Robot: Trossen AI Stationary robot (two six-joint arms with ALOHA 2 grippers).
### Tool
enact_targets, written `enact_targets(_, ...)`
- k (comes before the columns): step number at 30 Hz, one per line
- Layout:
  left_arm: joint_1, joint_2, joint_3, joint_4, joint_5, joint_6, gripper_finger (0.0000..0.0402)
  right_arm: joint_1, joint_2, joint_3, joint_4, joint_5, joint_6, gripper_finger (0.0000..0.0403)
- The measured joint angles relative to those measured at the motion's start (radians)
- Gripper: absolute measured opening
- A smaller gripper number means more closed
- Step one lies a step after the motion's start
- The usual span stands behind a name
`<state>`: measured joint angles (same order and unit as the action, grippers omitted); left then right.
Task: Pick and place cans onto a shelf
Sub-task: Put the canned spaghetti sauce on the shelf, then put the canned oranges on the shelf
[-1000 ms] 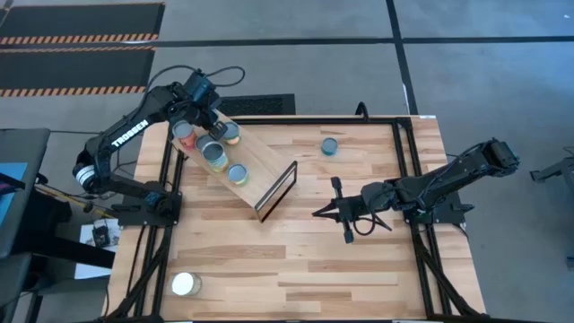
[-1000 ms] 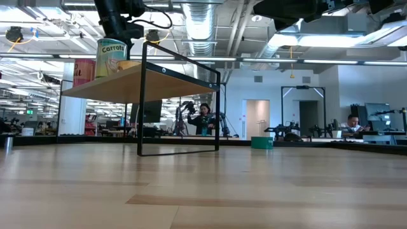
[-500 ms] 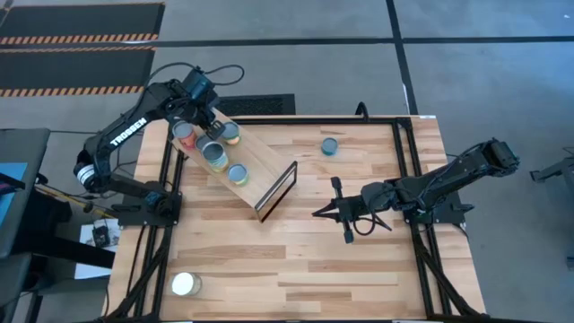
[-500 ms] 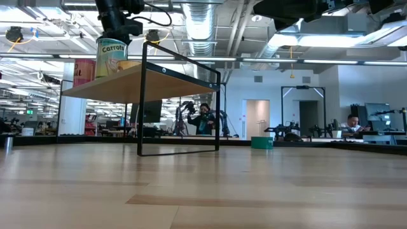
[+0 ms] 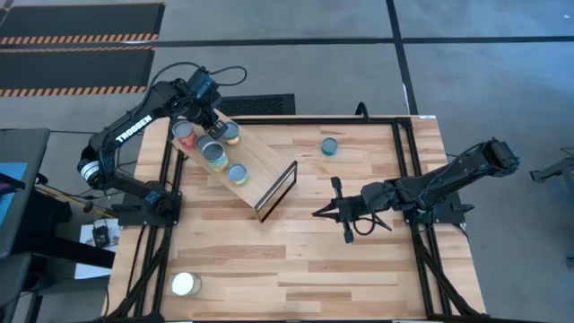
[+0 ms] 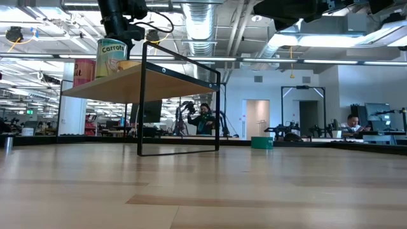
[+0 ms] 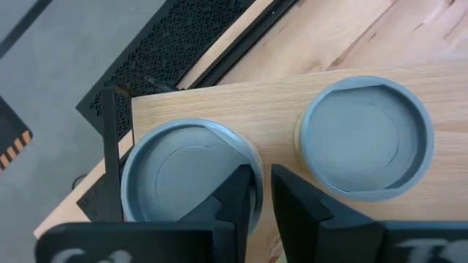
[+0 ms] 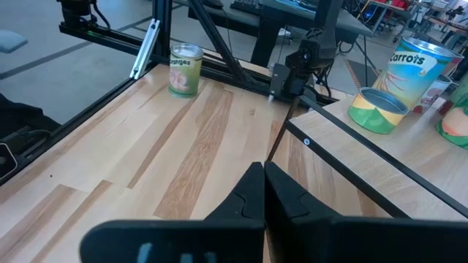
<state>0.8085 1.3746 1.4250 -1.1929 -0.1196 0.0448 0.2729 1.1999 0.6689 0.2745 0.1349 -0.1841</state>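
Note:
The light wood shelf [image 5: 256, 166] stands slantwise at the table's far left, its dark-edged end panel [image 5: 278, 190] toward the middle. Several cans stand on it, among them a red one [image 5: 183, 132], an orange one [image 5: 231, 134] and a tall "Carrots" can [image 6: 111, 57]. My left gripper [image 7: 262, 191] is slightly open just above two grey-lidded cans [image 7: 186, 175] [image 7: 364, 139] at the shelf's far end. A blue can [image 5: 330, 145] and a white-lidded can [image 5: 186, 284] stand on the table. My right gripper [image 5: 334, 212] is shut and empty at mid-table. My left gripper points down over the gap between the two lids, one fingertip [image 7: 240, 191] overlapping the rim of the left can in its wrist view. I cannot tell whether it touches that can.
The white-lidded can also shows in the right wrist view [image 8: 184, 69], near the table's left frame rail. Bare planks lie between the shelf's end panel and my right gripper. People and equipment show in the room beyond the table.
My left gripper has begun to open above the shelf's cans. The cans stand where they were.

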Motion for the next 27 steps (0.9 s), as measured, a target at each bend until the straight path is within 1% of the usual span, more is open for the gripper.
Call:
enact_targets(7, 0.0, 0.0, 0.014, -0.033, 0.001, 0.007, 0.0071, 0.0, 0.0, 0.0, 0.0, 0.0, 0.0, 0.0011)
enact_targets(12, 0.0, 0.001, 0.038, -0.044, 0.001, 0.011, 0.0073, 0.0, 0.0, 0.0, 0.0, 0.0, 0.0, 0.0011)
enact_targets(19, 0.0, 0.001, 0.042, -0.099, 0.001, 0.037, 0.0073, 0.0, 0.0, 0.0, 0.0, 0.0, 0.0, 0.0011)
enact_targets(22, 0.0, 0.0, 0.083, -0.16, -0.003, 0.06, 0.0073, 0.0, 0.0, 0.0, 0.0, 0.0, 0.0, 0.0011)
enact_targets(27, -0.006, -0.009, 0.187, -0.194, -0.007, 0.056, 0.0073, -0.001, 0.0, 0.0, 0.002, 0.0, 0.0, 0.0011)
